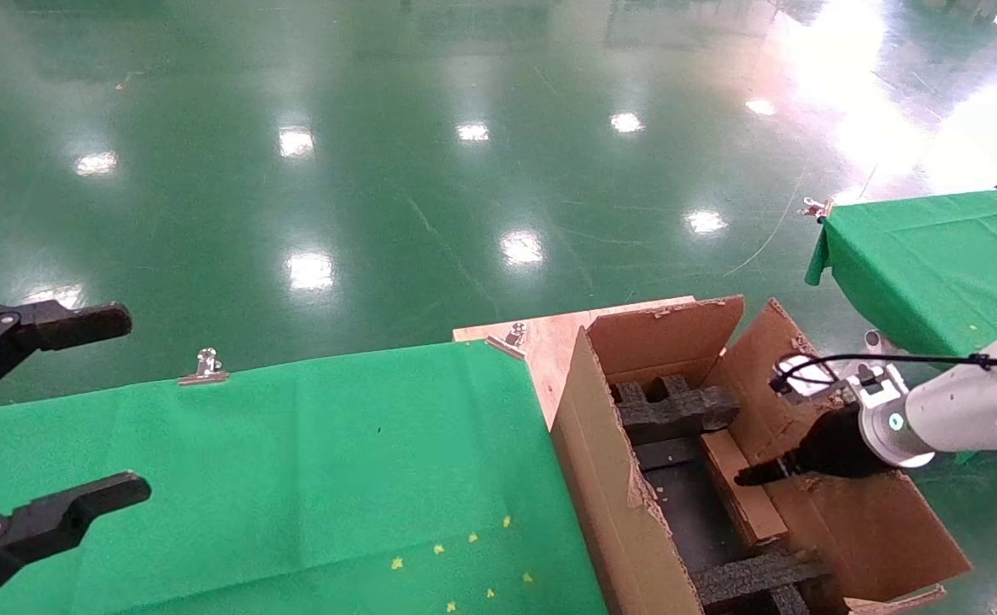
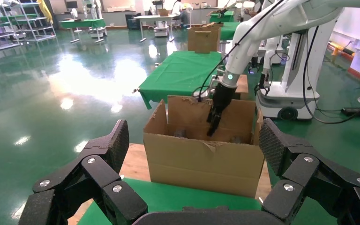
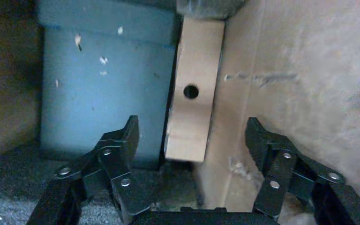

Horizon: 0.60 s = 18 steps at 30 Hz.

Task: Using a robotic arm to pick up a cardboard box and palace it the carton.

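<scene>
The right end effector (image 3: 192, 140) hangs inside the one carton (image 1: 613, 478), fingers spread wide, grasping nothing; the single cardboard box (image 3: 193, 93) stands between them, against the carton wall. The left end effector (image 1: 45, 410), released, hovers over the green surface (image 1: 293, 461)

glossy green floor (image 1: 378, 171), green-clothed tables (image 1: 934, 256)

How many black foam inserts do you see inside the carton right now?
2. One foam insert sits at the far end of the carton, the other at the near end. More may be hidden below or behind the right claw.
</scene>
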Tool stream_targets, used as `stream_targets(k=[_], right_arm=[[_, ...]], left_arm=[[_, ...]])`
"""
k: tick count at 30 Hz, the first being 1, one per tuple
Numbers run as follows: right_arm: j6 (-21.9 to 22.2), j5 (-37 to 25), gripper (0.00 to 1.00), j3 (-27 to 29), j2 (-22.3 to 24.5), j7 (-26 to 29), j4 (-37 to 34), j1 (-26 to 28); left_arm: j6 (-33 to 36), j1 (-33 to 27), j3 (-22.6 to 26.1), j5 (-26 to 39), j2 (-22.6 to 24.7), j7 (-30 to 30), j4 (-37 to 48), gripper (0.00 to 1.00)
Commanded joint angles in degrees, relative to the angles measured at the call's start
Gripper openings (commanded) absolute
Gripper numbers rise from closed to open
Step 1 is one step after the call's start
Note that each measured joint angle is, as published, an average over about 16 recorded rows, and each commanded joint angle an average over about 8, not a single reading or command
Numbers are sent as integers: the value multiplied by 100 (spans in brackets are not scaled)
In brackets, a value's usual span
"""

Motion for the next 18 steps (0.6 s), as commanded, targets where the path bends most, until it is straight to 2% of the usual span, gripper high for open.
stream_targets(k=[1, 10, 14, 18], right_arm=[[16, -23, 100, -1, 34, 13, 68, 78], [-93, -44, 100, 260, 439, -21, 1079, 1228], [-429, 247, 100, 514, 773, -119, 1792, 1694], [-947, 837, 100, 842, 1128, -333, 2370, 1942]], left_arm=[[0, 0, 0, 0, 0, 0, 0, 100], [0, 0, 0, 0, 0, 0, 0, 100], [0, 0, 0, 0, 0, 0, 0, 100], [0, 0, 0, 0, 0, 0, 0, 100]])
